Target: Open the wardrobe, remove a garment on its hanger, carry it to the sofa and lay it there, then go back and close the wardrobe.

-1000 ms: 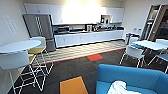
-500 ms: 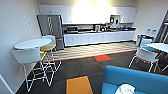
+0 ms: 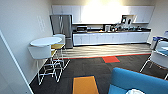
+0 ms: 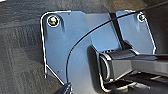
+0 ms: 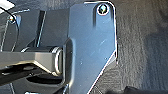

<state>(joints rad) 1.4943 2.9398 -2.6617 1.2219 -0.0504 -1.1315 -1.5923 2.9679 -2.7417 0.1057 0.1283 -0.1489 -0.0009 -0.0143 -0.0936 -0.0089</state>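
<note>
As we look across a break room from high up, the turquoise-blue sofa (image 3: 140,81) fills the lower right of the head view, and a bit of white cloth (image 3: 135,91) lies on its seat at the very bottom edge; whether that is the garment we cannot tell. To our left stands a round white tabletop (image 3: 45,41) with white stools (image 3: 41,53) tucked around it, one with a yellow seat (image 3: 57,46). Dark carpet (image 3: 85,68) carries an orange tile (image 3: 85,85) close by and a red tile (image 3: 110,59) farther off, just before a strip of wood floor. Along the far wall run white cabinets (image 3: 110,38) under a dark counter, with a steel refrigerator (image 3: 61,26) at their left end. A white chair (image 3: 157,58) sits at the right edge. In both wrist views our arms hang above the dark carpet, and how far either claw is open we cannot tell.
</note>
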